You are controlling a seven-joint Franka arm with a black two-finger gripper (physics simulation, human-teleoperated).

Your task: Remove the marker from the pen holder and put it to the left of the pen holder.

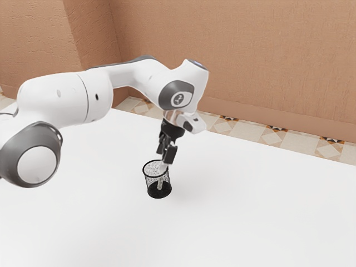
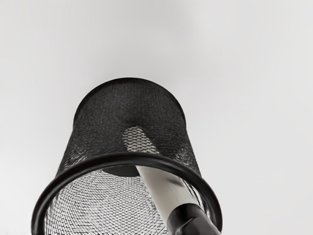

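The black gripper [image 1: 167, 153] points down just above the rim of the mesh pen holder; whether it is open or shut cannot be told. The black pen holder [image 1: 159, 193] stands upright on the table. Inside it leans the marker [image 1: 163, 167], its pale upper body reaching the gripper. In the wrist view, the pen holder [image 2: 129, 105] has its round mouth toward my hand. There, the marker [image 2: 166, 189] slants out of the mouth, with a pale grey body and a black end nearest my hand. The gripper hides the marker's top in the exterior view.
The white table [image 1: 250, 206] extends around the pen holder on every side. A tan wall [image 1: 267, 61] and a patterned tile floor [image 1: 253, 132] lie beyond the table's far edge. The white arm comes in from the exterior view's left, above the table.
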